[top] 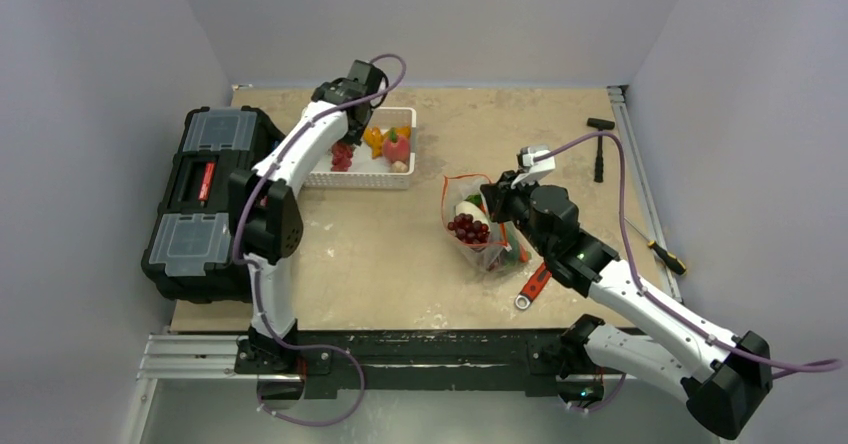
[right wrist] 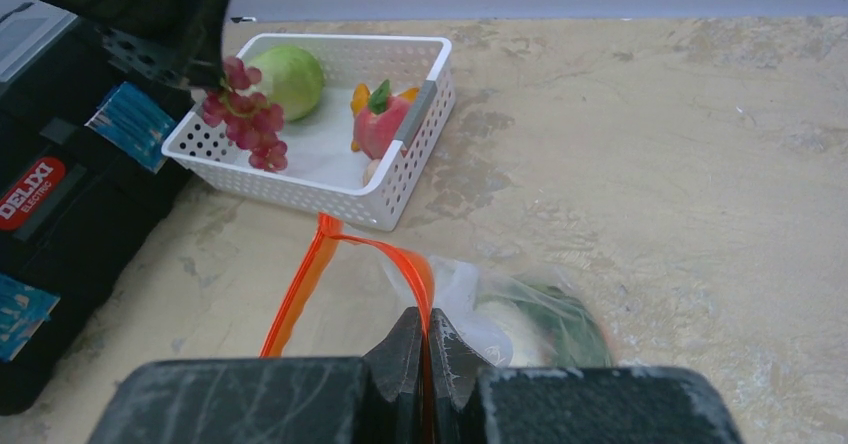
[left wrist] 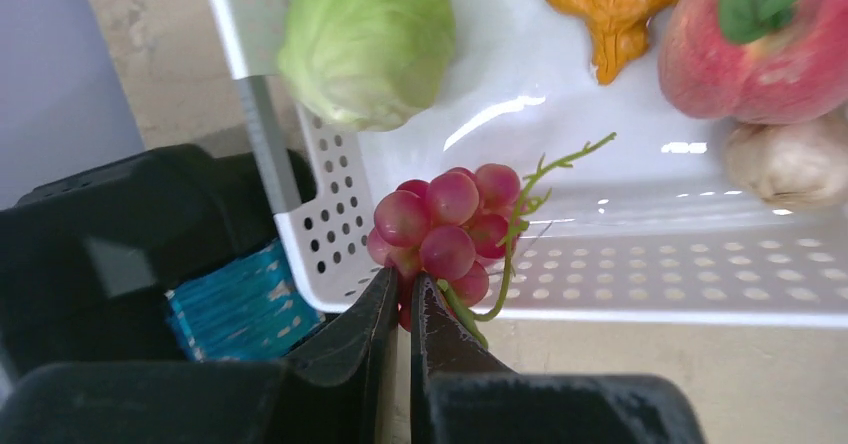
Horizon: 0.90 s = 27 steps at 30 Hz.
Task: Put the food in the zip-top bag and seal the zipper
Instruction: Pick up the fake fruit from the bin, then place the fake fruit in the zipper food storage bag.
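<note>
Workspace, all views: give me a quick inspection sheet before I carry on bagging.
Surface: beige table, worn and stained.
Job's things: zip-top bag open, holding bagged grapes, white radish, green piece; zipper unsealed; cabbage, peach, orange piece, beige piece in the basket.
Clutter: toolbox at left; wrench by the bag; screwdriver and black tool at right.
Grippers: left gripper shut on held grapes above the basket's wall; right gripper shut on the zipper.
Cables: purple cable looped along each arm.
Surroundings: grey walls on three sides; metal rail at near edge.
</note>
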Tool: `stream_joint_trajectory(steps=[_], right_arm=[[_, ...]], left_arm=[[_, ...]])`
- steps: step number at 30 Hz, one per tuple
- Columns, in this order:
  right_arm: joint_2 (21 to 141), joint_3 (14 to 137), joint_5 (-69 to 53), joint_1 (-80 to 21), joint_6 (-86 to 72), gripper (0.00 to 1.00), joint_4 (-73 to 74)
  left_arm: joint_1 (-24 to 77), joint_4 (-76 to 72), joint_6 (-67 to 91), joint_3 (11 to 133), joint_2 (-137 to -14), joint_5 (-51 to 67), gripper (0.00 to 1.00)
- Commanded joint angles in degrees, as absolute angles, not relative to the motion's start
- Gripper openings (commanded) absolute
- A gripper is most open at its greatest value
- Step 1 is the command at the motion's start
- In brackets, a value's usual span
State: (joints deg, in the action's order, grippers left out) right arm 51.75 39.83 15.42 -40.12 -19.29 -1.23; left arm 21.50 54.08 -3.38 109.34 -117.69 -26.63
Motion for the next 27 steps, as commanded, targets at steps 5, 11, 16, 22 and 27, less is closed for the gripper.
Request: stream_joint_trajectory(steps=[5,11,16,22,27], right_arm=[[52.1,40.6,14.7,-40.0,-18.8,0.00,-4.2],[52.3,40.8,11.9,-40.0,-18.9,0.00,-4.5],[52.7,41.0,7.9,-40.0,-19.3,0.00,-5.0],[52.6,41.2,3.7,-40.0,-20.6,0.00,-5.6],[53.0,41.5,0.4,-40.0,-22.4,0.00,-6.0]], left_arm=[[21.2,56.0,7.5,108.8,-99.0,-14.9,0.00],[21.2,49.3,17.0,97.4,-83.3,10.6,0.00],[21.3,38.8,29.5,85.2,-72.6,28.2,0.00],[26.4,24.6,43.9,73.0,-65.9,38.4,0.00],[35.8,19.4,48.7,72.0,-65.1,35.4,0.00]])
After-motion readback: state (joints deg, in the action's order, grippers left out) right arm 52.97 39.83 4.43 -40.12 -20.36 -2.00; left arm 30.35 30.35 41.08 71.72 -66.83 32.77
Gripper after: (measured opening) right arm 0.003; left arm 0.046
